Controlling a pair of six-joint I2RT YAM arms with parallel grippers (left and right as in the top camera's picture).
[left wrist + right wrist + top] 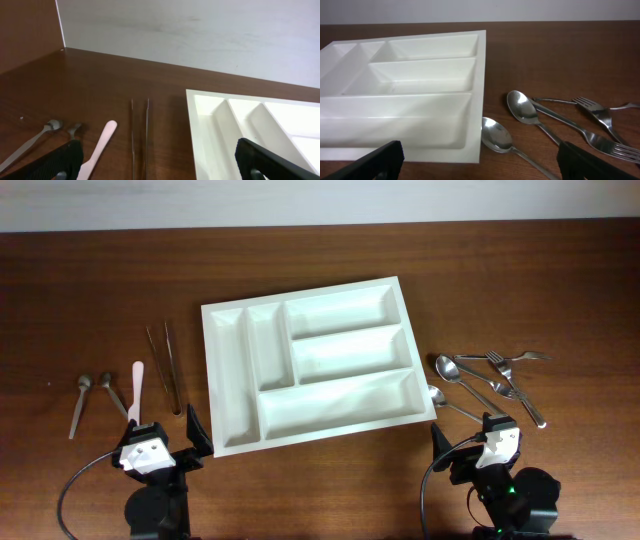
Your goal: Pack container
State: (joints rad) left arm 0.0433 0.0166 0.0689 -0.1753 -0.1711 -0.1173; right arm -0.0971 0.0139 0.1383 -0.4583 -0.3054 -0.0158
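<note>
Nothing's packed yet: the cutlery tray (211,380) sits empty, spoons (452,370) and forks (503,366) lie on the desk (100,280), both jaws gape wide.

Both arms sit folded at the near edge, one on the left and one on the right, wrists low and aimed toward the far side. The left gripper (162,434) (160,167) has its jaws spread wide. The right gripper (478,436) (482,167) is spread just as wide.
</note>
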